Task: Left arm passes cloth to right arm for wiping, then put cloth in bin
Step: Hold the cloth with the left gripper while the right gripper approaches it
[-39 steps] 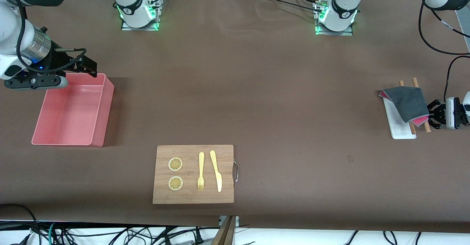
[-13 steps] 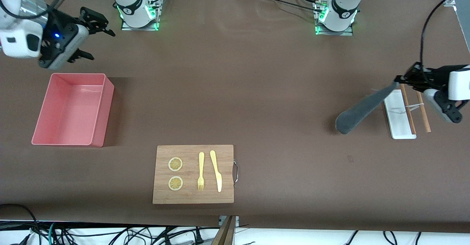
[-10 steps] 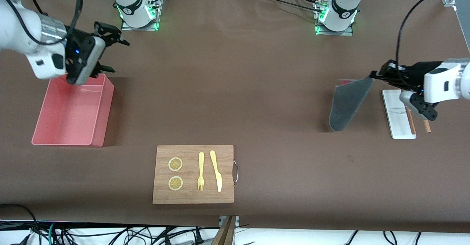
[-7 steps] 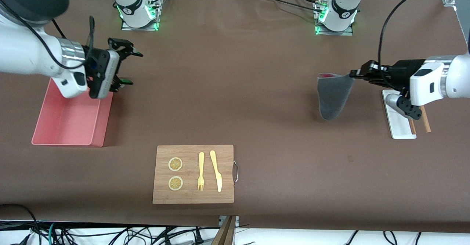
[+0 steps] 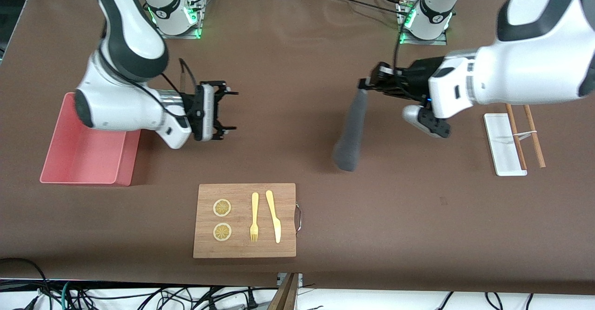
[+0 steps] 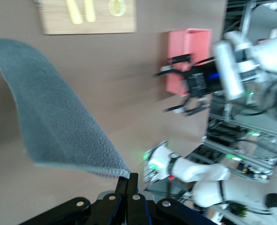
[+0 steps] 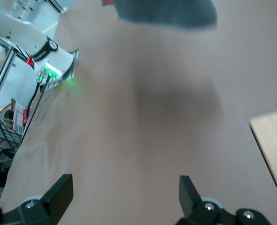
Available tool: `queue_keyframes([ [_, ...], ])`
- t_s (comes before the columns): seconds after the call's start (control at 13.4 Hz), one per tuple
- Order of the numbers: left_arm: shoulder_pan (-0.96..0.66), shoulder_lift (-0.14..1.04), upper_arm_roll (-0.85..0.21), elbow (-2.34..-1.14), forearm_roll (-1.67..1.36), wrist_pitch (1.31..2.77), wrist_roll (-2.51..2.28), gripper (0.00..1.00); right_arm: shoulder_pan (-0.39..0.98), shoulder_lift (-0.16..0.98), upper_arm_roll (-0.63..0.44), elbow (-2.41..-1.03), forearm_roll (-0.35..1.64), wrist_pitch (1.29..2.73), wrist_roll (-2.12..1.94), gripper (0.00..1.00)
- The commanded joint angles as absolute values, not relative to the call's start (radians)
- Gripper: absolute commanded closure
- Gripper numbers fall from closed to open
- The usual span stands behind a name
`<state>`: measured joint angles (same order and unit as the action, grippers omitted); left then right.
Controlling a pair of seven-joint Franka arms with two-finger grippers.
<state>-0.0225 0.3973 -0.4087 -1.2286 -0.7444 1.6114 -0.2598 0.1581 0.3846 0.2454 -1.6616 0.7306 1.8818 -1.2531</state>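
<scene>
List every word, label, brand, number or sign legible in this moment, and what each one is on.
None can be read.
Small dark marks on the two arm bases: too small to read.
Cloth, bin, cutting board, white tray, left pincer and right pincer: no lettering shows on them.
Both wrist views: blurred, no text shows.

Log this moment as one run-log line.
stage: handover approach | left pincer: shut on cloth, hanging over the table | right pincer: open, empty, facing the cloth | bin: empty
</scene>
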Motion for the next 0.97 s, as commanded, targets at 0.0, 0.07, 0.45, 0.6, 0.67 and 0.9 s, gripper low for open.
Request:
queue_keyframes([
  [0.0,-0.110,0.388,-0.400,-1.241,-0.851,1.724,-0.311,1.00,0.233,0.382,0.256,-1.669,0.767,1.997,-1.263,0.00],
  [0.07,-0.138,0.388,-0.400,-1.241,-0.864,1.733,-0.311,1.00,0.260,0.383,0.256,-1.669,0.770,2.035,-1.255,0.00],
  [0.45,-0.199,0.387,-0.402,-1.236,-0.890,1.743,-0.342,1.00,0.276,0.383,0.255,-1.660,0.775,2.062,-1.193,0.00],
  [0.6,-0.206,0.387,-0.402,-1.239,-0.890,1.784,-0.345,1.00,0.276,0.383,0.256,-1.658,0.775,2.062,-1.198,0.00],
  [0.67,-0.209,0.387,-0.402,-1.239,-0.890,1.786,-0.345,1.00,0.275,0.383,0.255,-1.655,0.769,2.059,-1.213,0.00],
  [0.9,-0.206,0.387,-0.402,-1.241,-0.881,1.784,-0.344,1.00,0.272,0.382,0.252,-1.654,0.775,2.057,-1.246,0.00],
])
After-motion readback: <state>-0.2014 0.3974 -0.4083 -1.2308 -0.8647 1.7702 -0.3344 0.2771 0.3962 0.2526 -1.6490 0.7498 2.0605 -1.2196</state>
